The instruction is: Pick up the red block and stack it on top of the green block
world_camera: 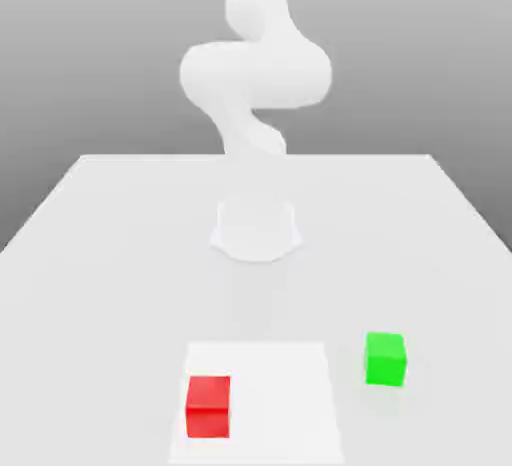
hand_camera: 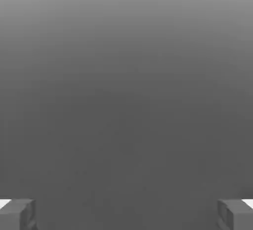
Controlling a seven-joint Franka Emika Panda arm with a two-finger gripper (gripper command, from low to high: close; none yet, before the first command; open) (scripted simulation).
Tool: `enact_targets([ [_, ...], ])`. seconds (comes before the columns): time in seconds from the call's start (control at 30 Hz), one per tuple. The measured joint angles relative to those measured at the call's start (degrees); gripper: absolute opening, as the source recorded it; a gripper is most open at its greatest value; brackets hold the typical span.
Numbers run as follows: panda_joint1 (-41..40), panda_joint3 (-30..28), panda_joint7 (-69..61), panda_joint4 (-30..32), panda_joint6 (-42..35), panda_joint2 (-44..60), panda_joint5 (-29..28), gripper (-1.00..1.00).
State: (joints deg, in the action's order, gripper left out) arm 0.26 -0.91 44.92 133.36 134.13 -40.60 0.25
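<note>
Dark grey in the hand view, the pincer (hand_camera: 126, 214) stands spread; its two fingers (hand_camera: 14, 216) are wide apart and level with each other, with plain grey backdrop (hand_camera: 126, 100) between them — darker for the most part, paler along one edge; small bits of bright white show on the outer sides of the fingers.

Outward from the pincer comes the arm (world_camera: 256, 74), white and smooth in the exterior view, with rounded, bulging joints; it runs down to a white base (world_camera: 256, 234) set on the pale worktop (world_camera: 100, 304), with a grey backdrop behind it.

Farther out, clear of the pincer's fingers, both blocks rest on that same side of the base, toward the exterior view's camera; the red block (world_camera: 208, 407) sits flat on a white, four-sided patch (world_camera: 285, 404) on the worktop — close to the patch's edge on the exterior view's left; the green block (world_camera: 385, 359) stands flat on the worktop itself, beyond the patch's edge on the exterior view's right, and a little nearer the base than the red one; the two blocks are well apart, with much of the patch between them; each is a plain cube, the top and the side toward the camera both showing, and both are free of the pincer.
</note>
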Motion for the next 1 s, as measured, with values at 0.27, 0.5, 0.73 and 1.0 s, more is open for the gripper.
enact_targets([
  [0.27,0.6,-2.7,-3.1,5.1,7.6,17.0,1.0,0.0],
  [0.5,0.5,-4.5,-5.9,9.5,14.2,31.5,2.0,0.0],
  [0.73,-0.8,-5.3,-8.0,13.9,20.7,46.0,2.1,0.0],
  [1.0,-2.6,-3.1,-10.4,13.0,31.2,59.7,4.8,-1.0],
])
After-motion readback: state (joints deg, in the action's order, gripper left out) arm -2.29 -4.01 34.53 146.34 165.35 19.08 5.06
